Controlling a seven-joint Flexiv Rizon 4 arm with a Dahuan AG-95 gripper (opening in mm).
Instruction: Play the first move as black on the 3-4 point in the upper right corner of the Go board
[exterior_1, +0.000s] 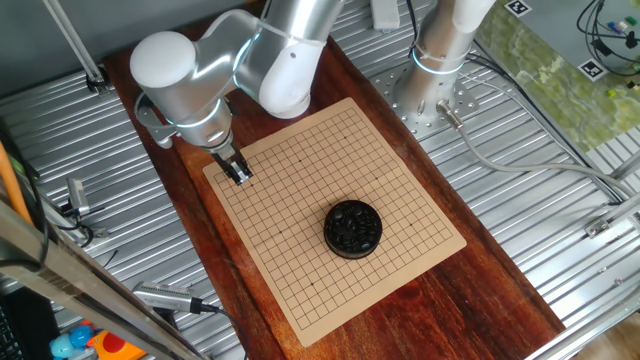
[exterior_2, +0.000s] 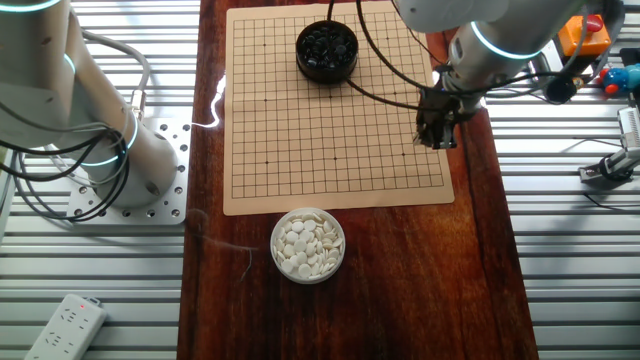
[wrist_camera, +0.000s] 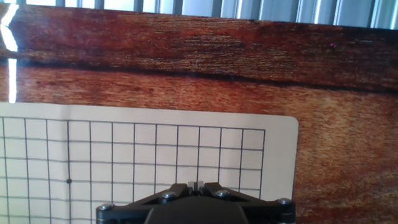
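The tan gridded board (exterior_1: 300, 160) lies on the dark wooden tabletop and also shows in the other fixed view (exterior_2: 330, 130) and in the hand view (wrist_camera: 155, 149). A round black bowl of black stones (exterior_1: 352, 228) stands on the board, near its edge in the other fixed view (exterior_2: 326, 48). My gripper (exterior_1: 241, 175) is low over a corner region of the board, far from the bowl. It also shows in the other fixed view (exterior_2: 437, 138). In the hand view the gripper (wrist_camera: 195, 185) has its fingertips pressed nearly together. No stone shows between them, and I see no stone on the grid.
A white bowl of white stones (exterior_2: 308, 245) stands on the tabletop (exterior_2: 400, 280) beside the board's edge. A second arm's base (exterior_2: 130, 170) is bolted beside the table. Ribbed metal surfaces surround the wood. Cables and a power strip (exterior_2: 65, 325) lie around.
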